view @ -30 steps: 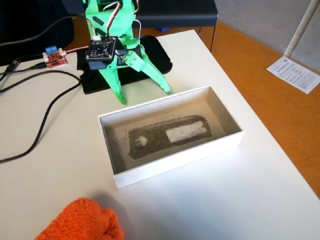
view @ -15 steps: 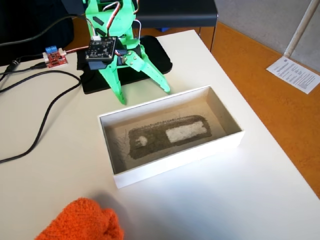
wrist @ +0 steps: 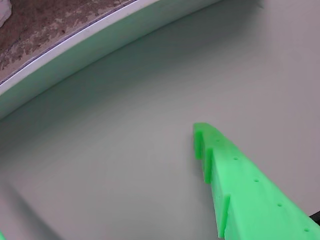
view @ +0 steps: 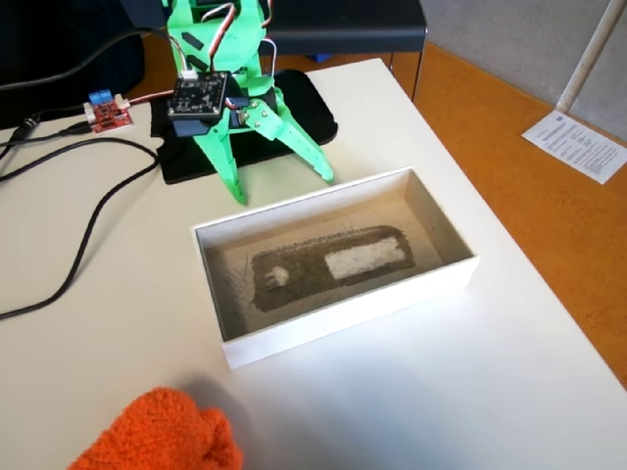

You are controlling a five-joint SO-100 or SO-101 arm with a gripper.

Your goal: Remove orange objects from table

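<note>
One bright orange fuzzy bundle (view: 162, 434), knitted like a glove or sock, lies at the near edge of the cream-white table (view: 470, 362) in the fixed view, partly cut off by the bottom of the frame. A green 3D-printed claw (view: 284, 184) stands at the far side of the table, its two fingers spread wide apart and empty, tips close to the tabletop. Between claw and bundle sits a shallow white box (view: 333, 266) with a grey-brown inside.

The step in hand appears to be the reach toward the bundle, which has not begun. To do it well, the arm would likely need to lift clear of the box's walls, travel over or around it, and descend with the fingers kept wide so they straddle the lumpy fabric before pinching deep into it, since soft knit can slip from a shallow grip.

In the wrist view, one green finger (wrist: 240, 185) shows at lower right over bare table, with the box's white wall (wrist: 75, 45) curving across the top; the other finger is almost wholly out of frame. The bundle does not appear there. A small red circuit board (view: 108, 113) and black cables (view: 78, 225) lie at far left; the arm's upper part is cut off.
</note>
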